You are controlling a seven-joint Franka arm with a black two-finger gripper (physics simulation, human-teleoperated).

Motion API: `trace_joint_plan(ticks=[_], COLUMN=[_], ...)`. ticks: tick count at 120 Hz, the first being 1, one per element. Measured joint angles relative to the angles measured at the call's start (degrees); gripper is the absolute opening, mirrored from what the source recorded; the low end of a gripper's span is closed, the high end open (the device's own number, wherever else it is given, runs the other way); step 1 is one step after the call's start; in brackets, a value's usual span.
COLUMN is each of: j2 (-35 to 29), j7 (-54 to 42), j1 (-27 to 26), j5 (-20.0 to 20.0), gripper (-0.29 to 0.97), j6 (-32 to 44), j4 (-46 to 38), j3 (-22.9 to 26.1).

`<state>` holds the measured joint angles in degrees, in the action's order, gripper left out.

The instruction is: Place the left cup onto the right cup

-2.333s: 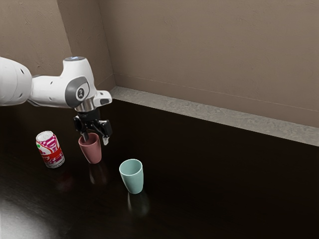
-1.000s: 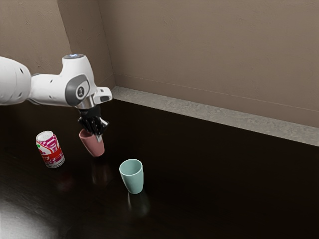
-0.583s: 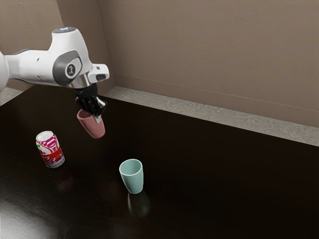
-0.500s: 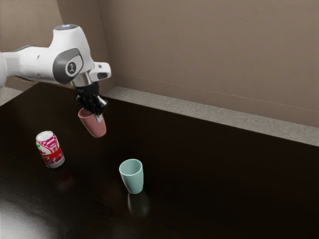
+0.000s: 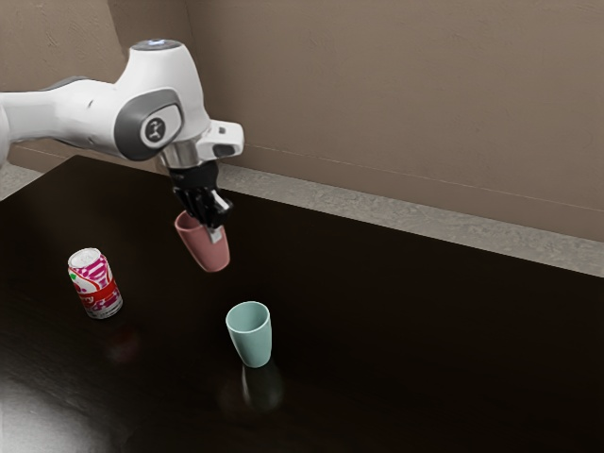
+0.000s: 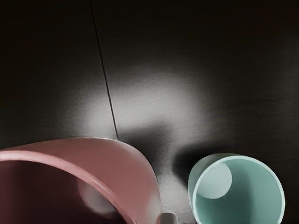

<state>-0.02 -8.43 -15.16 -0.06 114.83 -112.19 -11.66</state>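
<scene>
mik: Dark glossy table (image 5: 425,368), tan walls behind it, grey ledge (image 5: 425,219) running along the back edge. What do you get reading from the exterior view's left?

jo: first a red and white soda can (image 5: 94,283), upright on the table, well apart from both cups. Then the white arm (image 5: 85,118) coming in from the upper left, black gripper (image 5: 211,217) pointing down off the end of it.

mik: and the fingers?

jo: pinched on the rim of the pink cup (image 5: 203,245), looks like one finger inside the wall and one outside. Cup's in the air, clear of the table, tilted so its base swings toward the exterior view's right.

mik: where's that against the teal one?

jo: teal cup (image 5: 249,333) stands upright on the table, mouth up, lower down and a bit to the exterior view's right of the pink one. Not touching. Wrist view has the pink cup (image 6: 70,182) big and close under the hand, with the teal cup (image 6: 236,191) beside it and you look straight down into it.
</scene>
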Motion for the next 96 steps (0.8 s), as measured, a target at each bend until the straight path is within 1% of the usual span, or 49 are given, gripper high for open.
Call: trace_joint_plan(ticks=[22, 41, 96], j2=[-3.8, -5.5, -6.3], j7=[0.1, 0.1, 0.3], j1=[-3.1, -1.6, -2.1], j5=[0.4, 0.5, 0.5], gripper=[-0.11, -0.11, -0.11], j6=[-0.3, -0.3, -0.5], j4=[-3.8, -6.2, -8.2], j3=[0.1, 1.3, 6.9])
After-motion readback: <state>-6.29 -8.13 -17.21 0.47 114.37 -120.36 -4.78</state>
